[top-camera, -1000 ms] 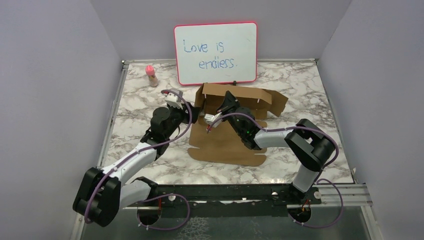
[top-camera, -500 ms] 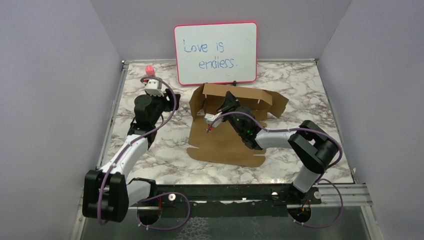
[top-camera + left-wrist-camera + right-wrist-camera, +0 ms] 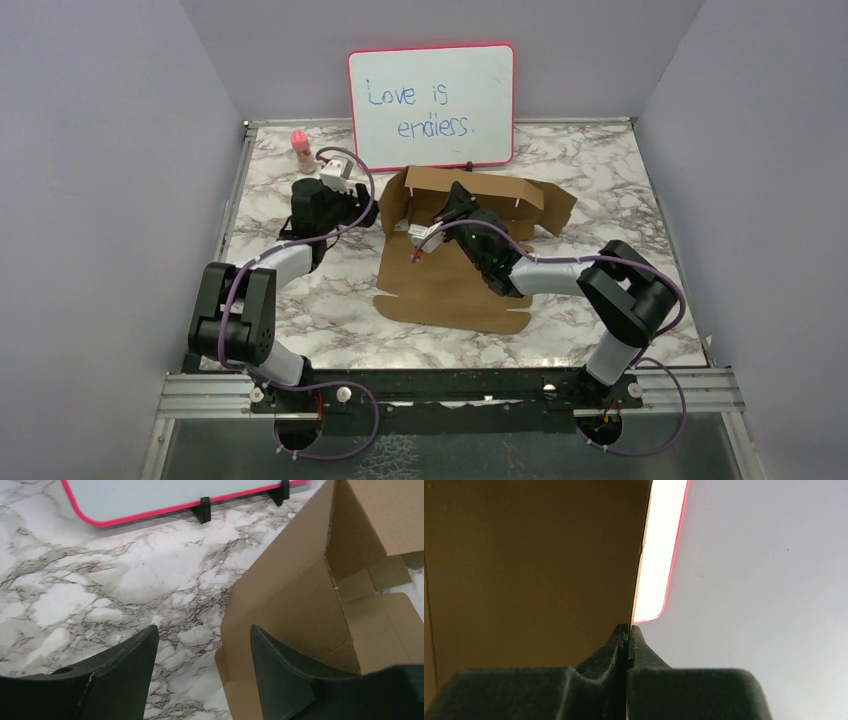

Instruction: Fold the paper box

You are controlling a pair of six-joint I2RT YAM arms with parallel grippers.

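The paper box (image 3: 455,285) is a brown die-cut cardboard sheet, its near part flat on the table and its far panels (image 3: 480,190) raised upright. My right gripper (image 3: 458,203) is shut on the edge of a raised panel (image 3: 524,565), pinching the thin cardboard edge between its fingertips (image 3: 628,630). My left gripper (image 3: 352,200) is open and empty just left of the box's raised left flap (image 3: 295,595); its right finger (image 3: 280,665) is over the flap's outside, its left finger (image 3: 125,670) over bare table.
A red-framed whiteboard (image 3: 432,92) stands at the back behind the box and shows in the left wrist view (image 3: 165,495). A small pink-capped bottle (image 3: 302,150) stands at the back left. The marble tabletop (image 3: 620,200) is walled on both sides.
My left arm has moved slightly away from the box's left flap. The right gripper keeps its hold on the raised panel, almost unmoved.
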